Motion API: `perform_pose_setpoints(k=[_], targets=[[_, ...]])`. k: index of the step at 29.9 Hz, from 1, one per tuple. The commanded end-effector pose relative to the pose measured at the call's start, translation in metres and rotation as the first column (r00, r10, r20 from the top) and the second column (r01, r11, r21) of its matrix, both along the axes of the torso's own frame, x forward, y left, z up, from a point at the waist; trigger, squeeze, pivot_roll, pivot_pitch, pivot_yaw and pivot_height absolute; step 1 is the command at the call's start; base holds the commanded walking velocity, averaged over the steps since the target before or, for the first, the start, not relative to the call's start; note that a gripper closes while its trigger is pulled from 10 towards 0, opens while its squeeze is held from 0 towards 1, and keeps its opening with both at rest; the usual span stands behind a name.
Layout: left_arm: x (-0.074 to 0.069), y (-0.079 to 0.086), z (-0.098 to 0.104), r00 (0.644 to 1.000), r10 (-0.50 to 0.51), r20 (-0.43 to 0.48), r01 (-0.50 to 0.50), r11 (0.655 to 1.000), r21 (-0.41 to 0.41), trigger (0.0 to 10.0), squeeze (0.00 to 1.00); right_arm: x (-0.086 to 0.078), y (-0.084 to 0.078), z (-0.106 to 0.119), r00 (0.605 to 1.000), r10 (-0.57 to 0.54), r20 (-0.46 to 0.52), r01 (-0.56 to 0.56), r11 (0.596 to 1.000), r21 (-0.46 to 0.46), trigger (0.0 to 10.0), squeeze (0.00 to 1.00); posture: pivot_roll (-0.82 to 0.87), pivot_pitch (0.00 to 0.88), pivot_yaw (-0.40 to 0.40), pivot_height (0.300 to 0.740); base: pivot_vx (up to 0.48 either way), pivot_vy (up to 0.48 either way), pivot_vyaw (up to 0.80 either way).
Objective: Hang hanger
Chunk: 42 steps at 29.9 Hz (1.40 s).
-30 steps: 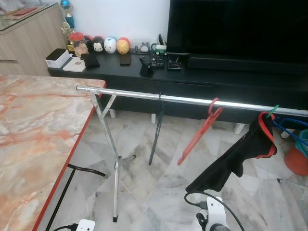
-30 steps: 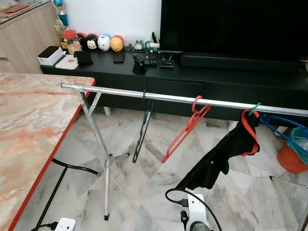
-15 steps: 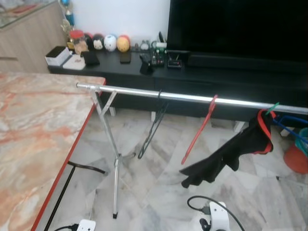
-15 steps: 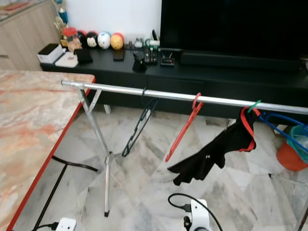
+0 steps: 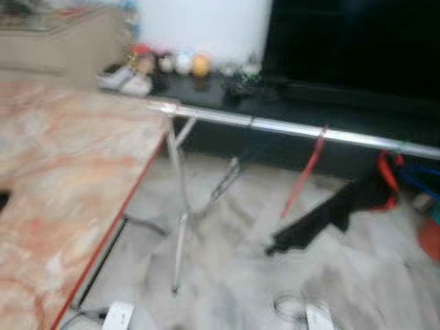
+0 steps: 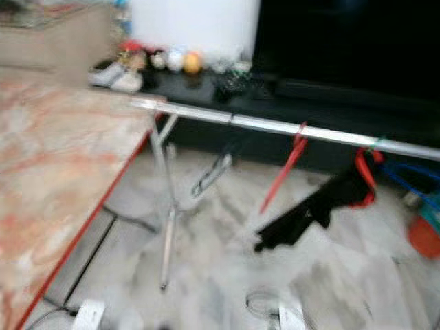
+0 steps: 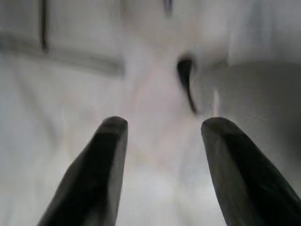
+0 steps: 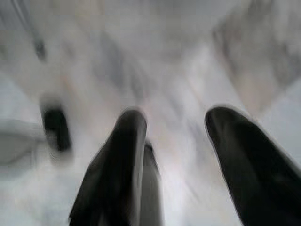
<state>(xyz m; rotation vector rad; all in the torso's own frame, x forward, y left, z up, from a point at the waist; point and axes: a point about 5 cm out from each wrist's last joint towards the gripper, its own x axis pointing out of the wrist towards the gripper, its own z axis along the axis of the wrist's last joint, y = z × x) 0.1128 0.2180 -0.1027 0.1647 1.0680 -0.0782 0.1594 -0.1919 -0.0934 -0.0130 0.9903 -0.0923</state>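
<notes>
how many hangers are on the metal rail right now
4 that I can make out on the rail: a dark hanger, a red hanger, a green one holding the black garment, and a blue hanger farthest right. Blur may hide more.

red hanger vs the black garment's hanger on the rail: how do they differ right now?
The red hanger hangs bare; the garment's hanger carries a black garment. The red hanger sits nearer the rail's middle; the garment's hanger sits further to the robot's right. The garment's hanger is green; both are hooked over the rail.
</notes>
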Motion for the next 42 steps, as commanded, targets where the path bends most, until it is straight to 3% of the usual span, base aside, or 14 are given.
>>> perform_pose_setpoints(k=[1,42], targets=[[0.0116,0.0031,0.0041,0.999,-0.010,0.030,0.010,1.000,0.015,10.0,0.00,-0.0053,0.0006,-0.0021,1.000,-0.020,-0.008,0.021,1.000,0.014,10.0,0.00,-0.01,0.000,-0.002,0.740,-0.292,0.000,0.00],[0.0137,0.0025,0.0047,0.999,-0.001,0.039,0.000,1.000,0.010,10.0,0.00,-0.0046,-0.0046,-0.0011,0.999,-0.033,-0.003,0.033,0.999,0.013,10.0,0.00,-0.02,0.000,-0.005,0.740,-0.284,0.000,0.00]])
